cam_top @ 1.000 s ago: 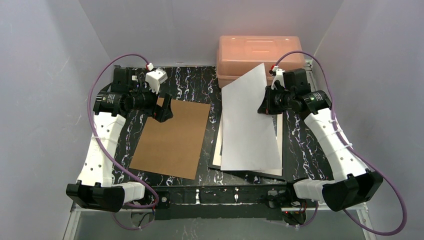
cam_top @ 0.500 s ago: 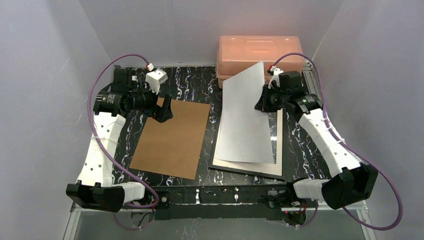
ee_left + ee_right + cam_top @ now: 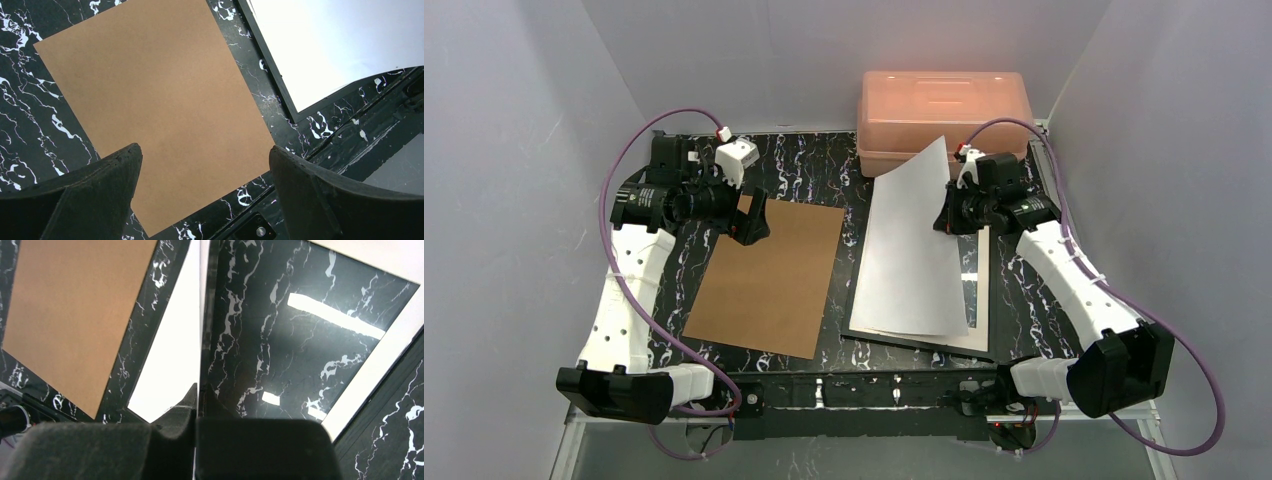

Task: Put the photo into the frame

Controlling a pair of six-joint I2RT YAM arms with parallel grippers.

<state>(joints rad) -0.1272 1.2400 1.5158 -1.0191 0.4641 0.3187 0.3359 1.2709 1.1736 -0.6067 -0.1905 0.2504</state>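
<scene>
White back up, the photo (image 3: 912, 250) sits right of centre, pinched by the right hand (image 3: 946, 215) and tilted over the frame (image 3: 980, 300) on the tabletop (image 3: 814, 165); left hand (image 3: 754, 220) spread wide above brown board (image 3: 769, 275).

In the top view you see only the plain white side of the photo (image 3: 914, 250); its other side is turned away. The photo covers most of the frame (image 3: 980, 300), so just the bottom and right strips peek out. Its top corner hides a bit of the pink box (image 3: 939, 105). The left gripper (image 3: 749, 215) blocks the upper left corner of the brown board (image 3: 769, 280). In the right wrist view the photo is a thin line up the middle and a broad white area left of it.
</scene>
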